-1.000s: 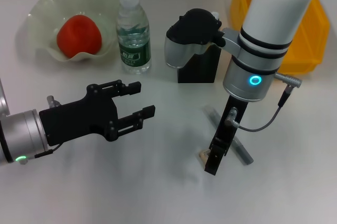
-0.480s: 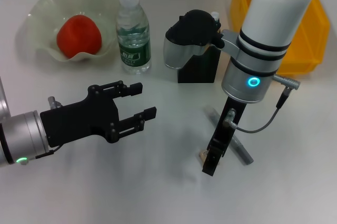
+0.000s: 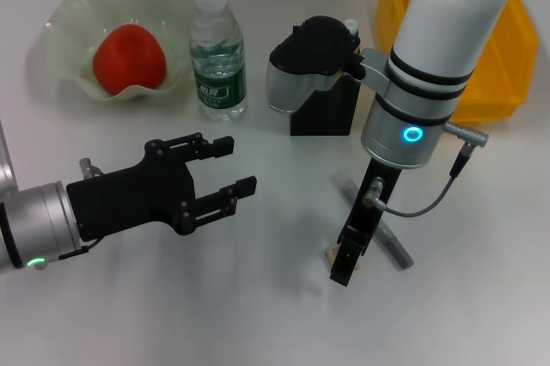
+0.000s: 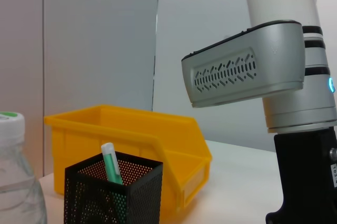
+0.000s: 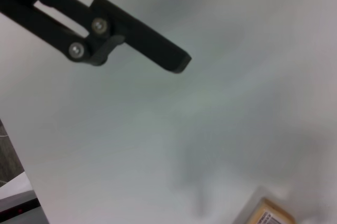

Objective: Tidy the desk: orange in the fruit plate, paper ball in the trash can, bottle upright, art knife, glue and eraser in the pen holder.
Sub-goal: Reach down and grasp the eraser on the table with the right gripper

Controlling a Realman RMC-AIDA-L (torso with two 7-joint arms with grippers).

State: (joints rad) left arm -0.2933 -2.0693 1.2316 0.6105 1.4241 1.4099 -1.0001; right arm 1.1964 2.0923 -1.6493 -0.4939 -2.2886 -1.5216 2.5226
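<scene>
Right tool (image 3: 342, 268), grip unclear, points down at small beige barcoded eraser (image 3: 329, 254).

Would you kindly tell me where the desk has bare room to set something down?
Bare desk lies near the front edge between the left tool and the right tool. It is crowded at the back: fruit plate, bottle, pen holder.
</scene>
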